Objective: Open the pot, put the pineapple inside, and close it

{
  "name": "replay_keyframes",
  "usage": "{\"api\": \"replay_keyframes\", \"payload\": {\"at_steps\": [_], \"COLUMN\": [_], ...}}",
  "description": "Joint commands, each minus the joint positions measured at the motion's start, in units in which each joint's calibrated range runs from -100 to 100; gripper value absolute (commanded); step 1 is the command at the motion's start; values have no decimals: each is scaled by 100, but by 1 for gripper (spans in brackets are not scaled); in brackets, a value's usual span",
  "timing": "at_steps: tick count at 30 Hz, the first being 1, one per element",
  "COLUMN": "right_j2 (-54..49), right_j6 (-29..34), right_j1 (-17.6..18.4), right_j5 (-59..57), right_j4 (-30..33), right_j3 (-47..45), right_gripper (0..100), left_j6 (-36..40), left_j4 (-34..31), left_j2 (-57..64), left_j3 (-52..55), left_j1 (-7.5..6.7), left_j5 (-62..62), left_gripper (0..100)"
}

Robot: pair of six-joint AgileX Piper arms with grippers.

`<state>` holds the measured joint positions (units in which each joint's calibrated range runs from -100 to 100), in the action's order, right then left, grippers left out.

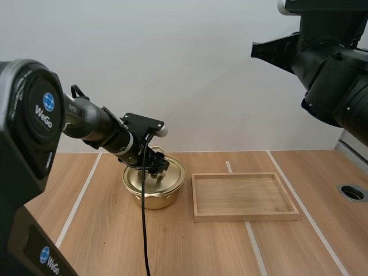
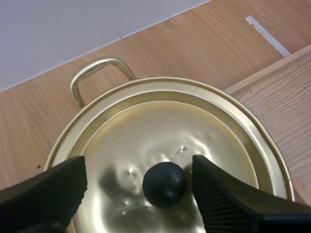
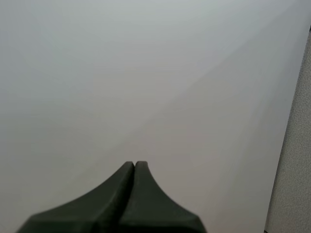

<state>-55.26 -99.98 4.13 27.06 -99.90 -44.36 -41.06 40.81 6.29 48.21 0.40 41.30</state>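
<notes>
A brass-coloured pot (image 1: 154,185) stands on the table left of centre, its lid (image 2: 170,141) on, with a black round knob (image 2: 164,184) in the lid's middle. My left gripper (image 1: 154,167) hangs low over the lid, open, one finger on each side of the knob (image 2: 140,174) without touching it. A looped pot handle (image 2: 99,73) shows beyond the lid. My right gripper (image 3: 134,167) is raised high at the upper right (image 1: 267,52), its fingers pressed together as one dark wedge, facing the plain wall.
A shallow wooden tray (image 1: 244,196) lies just right of the pot; its corner (image 2: 282,92) sits close to the lid's rim. A round hole (image 1: 352,192) is set in the table at the far right. White tape lines cross the tabletop.
</notes>
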Motion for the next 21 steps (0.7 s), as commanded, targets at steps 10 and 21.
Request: {"api": "replay_keyframes", "payload": {"at_steps": [10,21], "right_j2": [-57,-57], "right_j6": [-2,-2], "right_j1": [-19,-19], "right_j5": [78,-7], "right_j4": [-10,-10], "right_j3": [-11,-11], "right_gripper": [0,0], "left_j6": [361,589], "left_j4": [-26,3], "left_j2": [885,1737], "left_j3": [-433,-507], "left_j1": [-5,-5], "left_j5": [192,190], "left_gripper": [100,79]}}
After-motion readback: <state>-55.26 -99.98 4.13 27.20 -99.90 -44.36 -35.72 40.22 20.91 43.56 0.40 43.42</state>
